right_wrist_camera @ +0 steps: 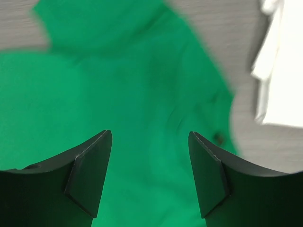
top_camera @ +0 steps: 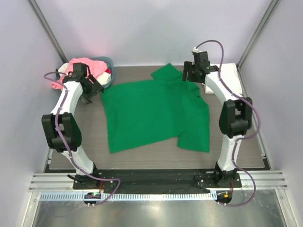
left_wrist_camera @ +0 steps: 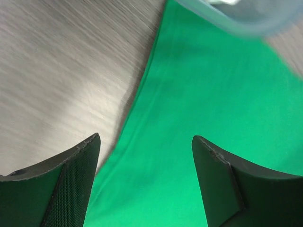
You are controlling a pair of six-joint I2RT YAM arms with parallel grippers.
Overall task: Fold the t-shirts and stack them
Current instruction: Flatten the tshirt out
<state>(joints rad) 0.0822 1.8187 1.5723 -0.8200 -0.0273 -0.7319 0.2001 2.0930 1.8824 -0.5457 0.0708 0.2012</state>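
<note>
Table [top_camera: 142, 156]: wood-grain, no markings. Green shirt [top_camera: 156, 113] is spread flat on it, right under both grippers, with one sleeve sticking out beyond the right gripper [right_wrist_camera: 150, 137]. Cloth looks thin, limp and light. I expect it to drape, drag and slide on the top; nothing fragile. Best holds, I'd say: the side edge under the left gripper [left_wrist_camera: 146, 142] and the shoulder area under the right. Pinch a hem, not mid-panel. White shirt [right_wrist_camera: 279, 71] lies just right of the right gripper. Pink shirts [top_camera: 87, 66] are heaped at the basket [left_wrist_camera: 246, 19], ahead of the left gripper. Both grippers released, jaws spread, nothing between them. No readable labels or print.
</note>
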